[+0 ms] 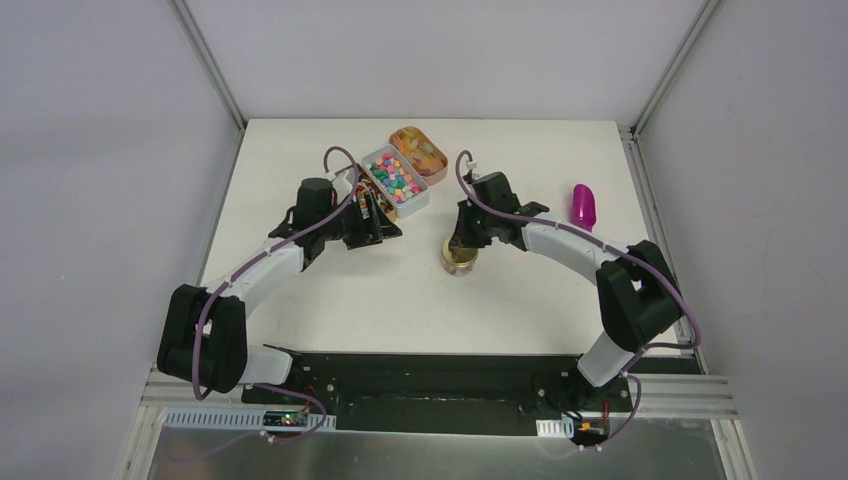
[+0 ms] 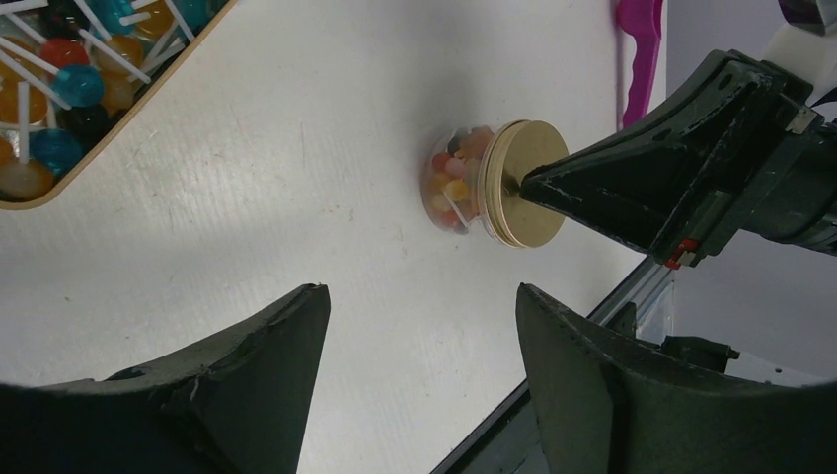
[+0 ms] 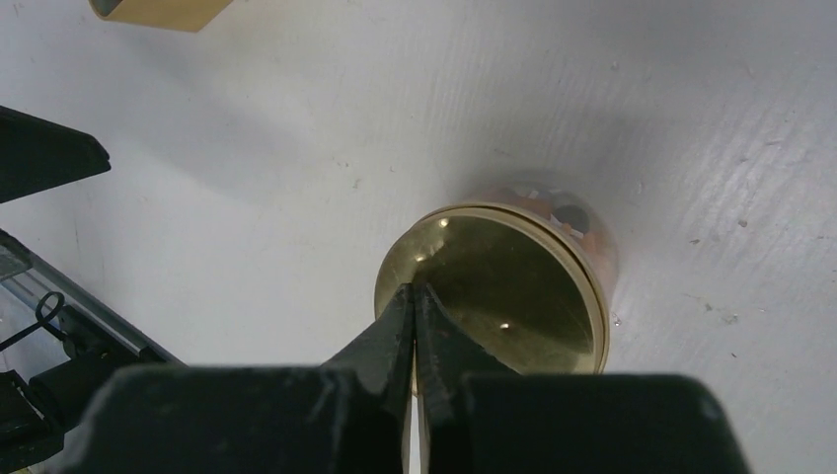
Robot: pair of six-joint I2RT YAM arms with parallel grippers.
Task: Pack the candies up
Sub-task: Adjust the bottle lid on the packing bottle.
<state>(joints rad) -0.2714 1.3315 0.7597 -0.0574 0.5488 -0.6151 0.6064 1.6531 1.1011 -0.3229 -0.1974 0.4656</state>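
No legible text, label, brand, number or sign appears in any view. Any markings on the left circuit board (image 1: pixel 287 419) and the right circuit board (image 1: pixel 586 430), on the near rail, are too small to read.

The right gripper (image 3: pixel 414 292), jaws pressed together, has its tips at the gold lid (image 3: pixel 513 286) of a jar (image 3: pixel 595 235), apparently touching.
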